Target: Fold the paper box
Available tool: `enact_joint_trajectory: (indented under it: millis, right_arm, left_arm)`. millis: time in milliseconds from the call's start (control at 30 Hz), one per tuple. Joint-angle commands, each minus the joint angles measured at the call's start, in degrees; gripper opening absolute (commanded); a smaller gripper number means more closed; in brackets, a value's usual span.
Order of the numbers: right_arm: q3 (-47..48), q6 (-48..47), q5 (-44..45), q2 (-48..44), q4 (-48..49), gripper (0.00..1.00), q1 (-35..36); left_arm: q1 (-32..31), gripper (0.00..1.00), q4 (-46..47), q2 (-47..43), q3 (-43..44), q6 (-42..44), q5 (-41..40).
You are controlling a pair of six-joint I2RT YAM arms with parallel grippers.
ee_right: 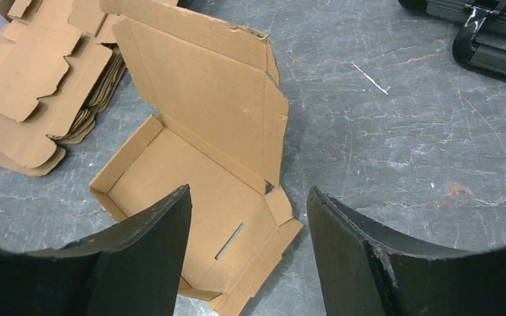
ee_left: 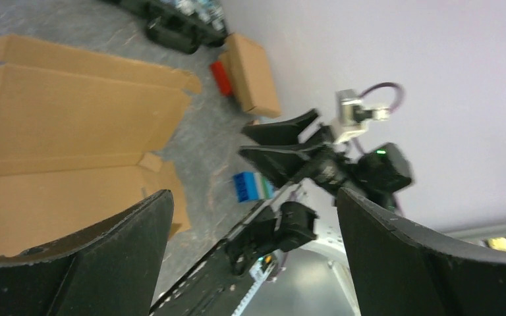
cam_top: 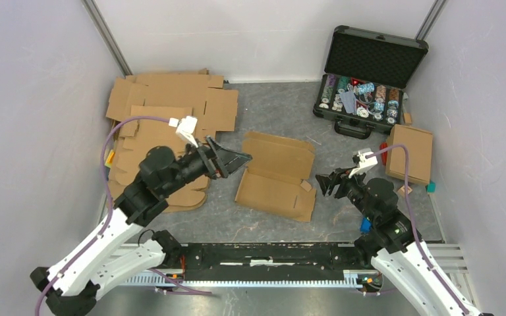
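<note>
The paper box lies unfolded in the middle of the table, a brown cardboard blank with its lid panel raised at the far side. In the right wrist view the box shows one side wall partly raised, a slot in its base and a small corner flap. My left gripper hovers just left of the box, open and empty; the box lies off to its left in the left wrist view. My right gripper hangs open just right of the box, beside the middle of its right side, holding nothing.
A stack of flat cardboard blanks fills the back left. An open black case of chips stands at the back right. A folded box with a red block beside it lies at the right. A blue block sits by the right arm.
</note>
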Motion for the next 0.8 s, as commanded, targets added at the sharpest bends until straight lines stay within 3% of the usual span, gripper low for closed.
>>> enact_joint_trajectory:
  millis: [0,133,267,667,767]
  right_arm:
    - [3.28,-0.78,-4.02,0.32,-1.01,0.71,0.25]
    - [2.00,-0.08,-8.16,0.80,-0.57,0.72,0.18]
    - [1.01,-0.18,-8.92,0.89,-1.02,0.72,0.26]
    - [-1.12,2.10,-9.69,5.55,2.21,0.74,0.23]
    - [-1.64,3.29,-9.85,6.05,2.52,0.81,0.22]
  left_arm:
    - [0.12,1.00,-11.17,8.68,1.04,5.59,-2.47]
    - [0.12,1.00,-5.54,8.89,-4.24,5.87,-3.20]
    - [0.12,1.00,-3.45,7.53,-7.18,13.47,-4.35]
    - [0.21,1.00,-3.73,9.17,-11.62,21.00,-24.69]
    - [0.36,1.00,-0.68,9.93,-13.58,22.12,-28.12]
